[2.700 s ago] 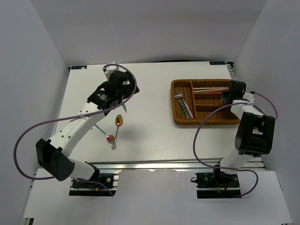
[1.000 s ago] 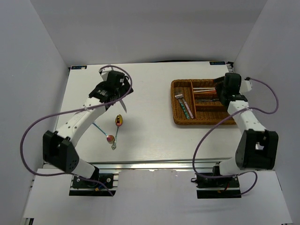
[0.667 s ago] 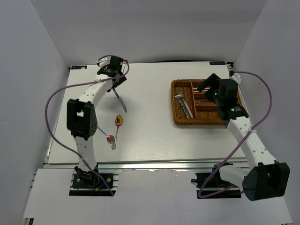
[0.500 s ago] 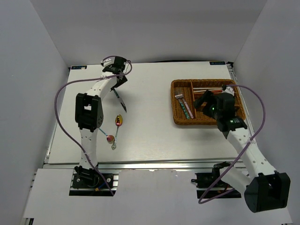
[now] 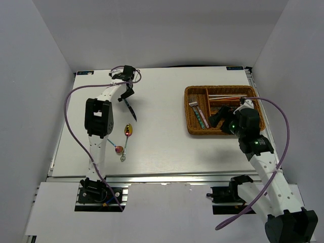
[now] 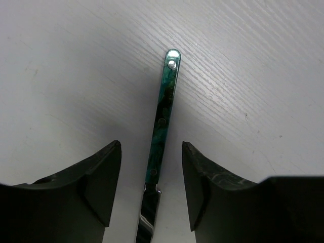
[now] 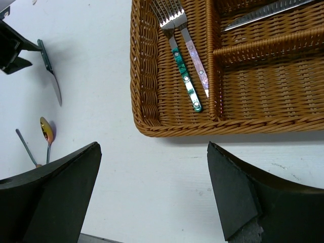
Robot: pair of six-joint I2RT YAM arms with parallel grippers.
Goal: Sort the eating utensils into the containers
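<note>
Table (image 6: 263, 55) bears knife (image 6: 163, 121) between left gripper (image 6: 151, 152) fingers (image 6: 96, 187)

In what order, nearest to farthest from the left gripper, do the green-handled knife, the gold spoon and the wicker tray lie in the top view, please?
From the left gripper:
1. Green-handled knife, right at it, its handle between the open fingers.
2. Gold spoon, past the knife's tip, toward the near edge.
3. Wicker tray, far across on the right side.
</note>
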